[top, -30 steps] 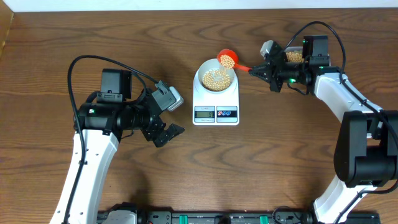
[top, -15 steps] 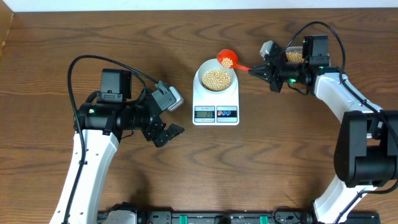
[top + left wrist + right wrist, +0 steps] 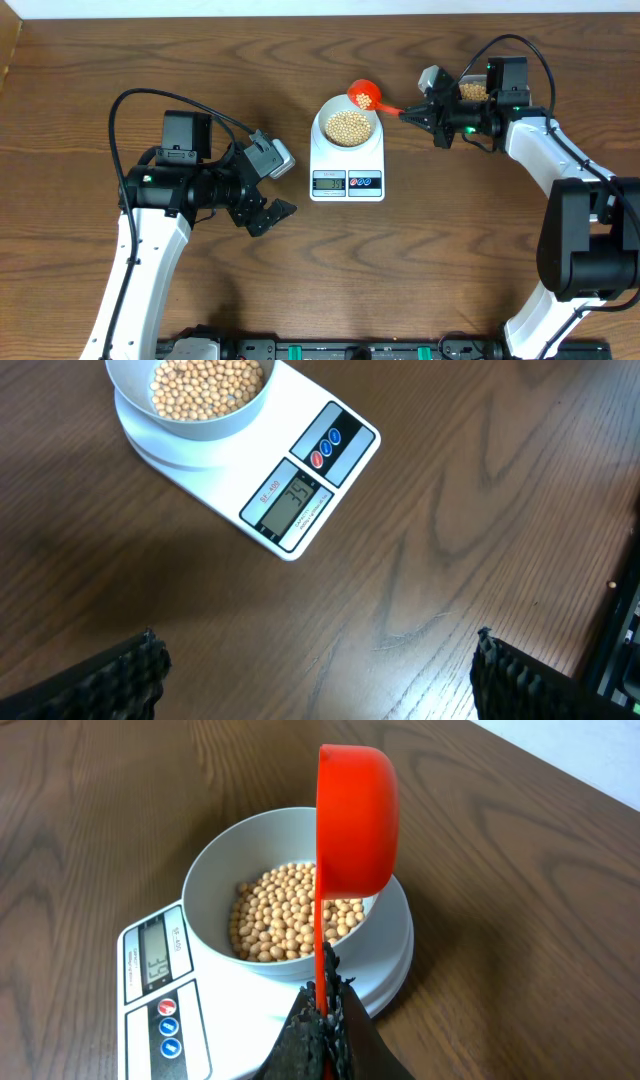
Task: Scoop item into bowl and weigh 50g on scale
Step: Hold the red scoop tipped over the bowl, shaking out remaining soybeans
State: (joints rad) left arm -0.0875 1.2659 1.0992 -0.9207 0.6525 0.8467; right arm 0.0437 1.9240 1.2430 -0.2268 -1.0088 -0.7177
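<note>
**Q:** Landmark?
**A:** Flat white rectangular digital kitchen scale (image 3: 347, 165), mid brown wood-grain table (image 3: 450, 250). Grey LCD and three round btns on its front. Digits look like 34, but small, so not certain.

**Q:** Bowl?
**A:** Small round pale blue-white bowl (image 3: 212, 885) sits upright on the scale's platform, behind the display.

**Q:** Contents?
**A:** Small round tan-yellow beans (image 3: 205, 385), a loose pile inside the bowl, level below the rim.

**Q:** Tool?
**A:** Round red plastic scoop (image 3: 355, 825), above the bowl's rim on the scale's back-right side. Tipped steeply on its side. Overhead view shows a few grains in its cup.

**Q:** R gripper?
**A:** R gripper (image 3: 322, 1020) is right of the scale, near its back corner. Fingers pressed together, pinching the scoop's thin red handle.

**Q:** L gripper?
**A:** L gripper (image 3: 320, 685) is left of the scale and beside its front part, apart from it. Jaws spread wide. Only table surface shows between them.
</note>
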